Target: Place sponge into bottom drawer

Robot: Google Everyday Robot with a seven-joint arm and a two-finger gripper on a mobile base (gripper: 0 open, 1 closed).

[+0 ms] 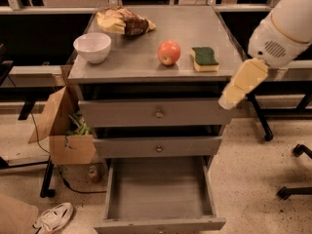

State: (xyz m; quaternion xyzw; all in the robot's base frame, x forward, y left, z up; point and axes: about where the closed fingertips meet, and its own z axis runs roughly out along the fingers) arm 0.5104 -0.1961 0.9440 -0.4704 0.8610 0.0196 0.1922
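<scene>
Sitting ungrabbed on the desk (141, 65), the sponge (204, 58) is yet to be dropped into the open bottom drawer (158, 194); gripper (234, 92) is held just off the desk's right side, grip state can't be told.

Bottom drawer (161, 191) matt metal; sponge (204, 57) rough foam; end effector (231, 97) nr sponge: plastic.
</scene>
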